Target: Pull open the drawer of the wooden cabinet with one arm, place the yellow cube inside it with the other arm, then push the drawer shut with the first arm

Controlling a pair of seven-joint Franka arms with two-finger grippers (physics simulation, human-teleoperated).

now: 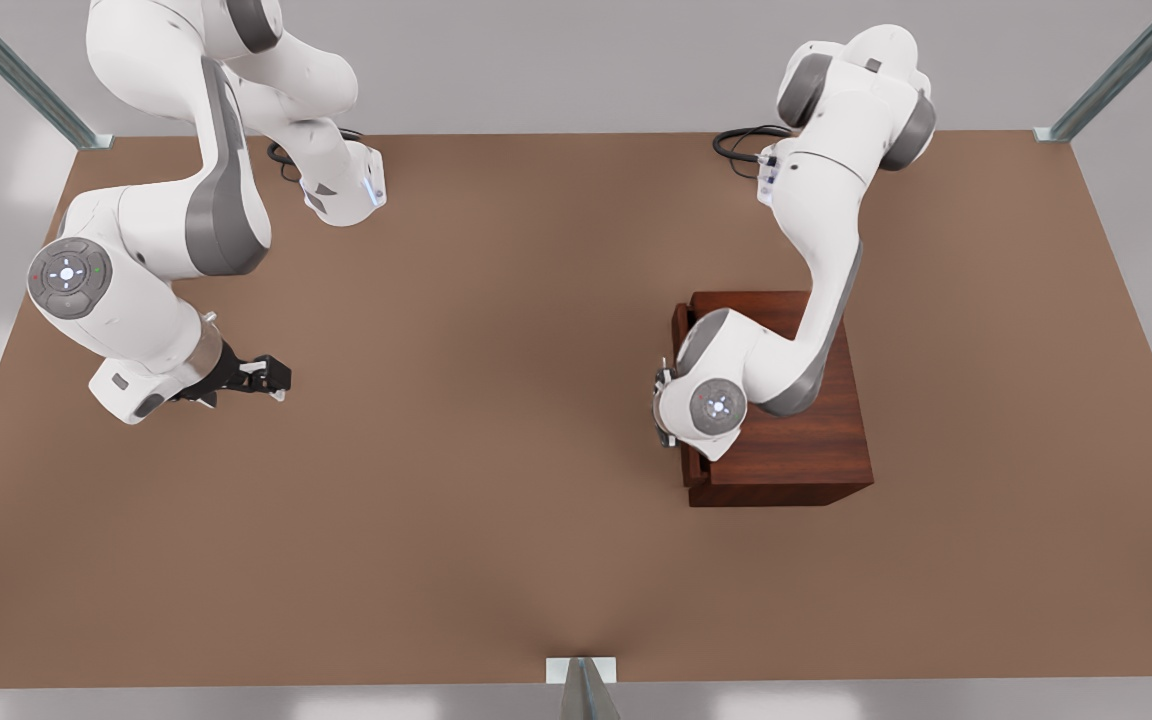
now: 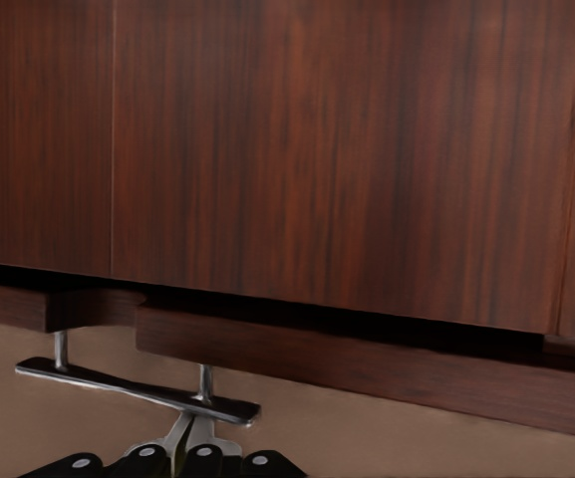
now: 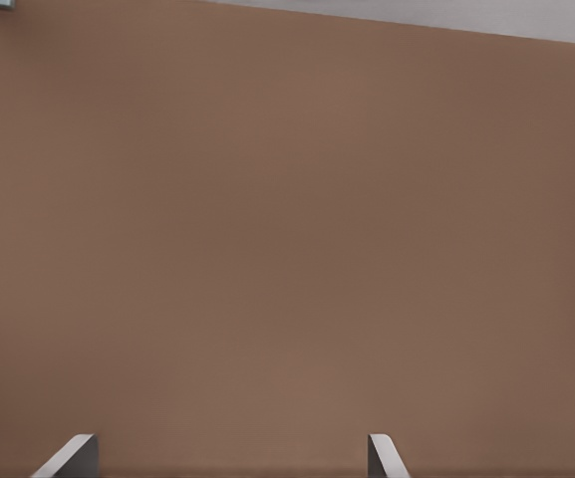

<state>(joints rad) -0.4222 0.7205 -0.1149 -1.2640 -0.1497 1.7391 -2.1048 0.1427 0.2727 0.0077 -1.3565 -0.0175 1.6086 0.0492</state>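
— Wood-grain cabinet (image 1: 786, 440), drawer (image 2: 367, 363)?
— We log it nearly shut; left gripper (image 2: 172, 460) at handle (image 2: 138, 388).
— Right gripper (image 1: 271, 378)?
— Spread open above table (image 1: 496, 400), well apart.

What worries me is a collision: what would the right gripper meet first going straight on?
Probably the bare table: the right gripper, jaws open, points slantwise down at it, nothing else in line.

Left claw (image 2: 182, 453) cut off by the wrist picture's edge at the handle (image 2: 138, 386); drawer (image 1: 684, 400) front partly hidden behind the arm in the front picture only
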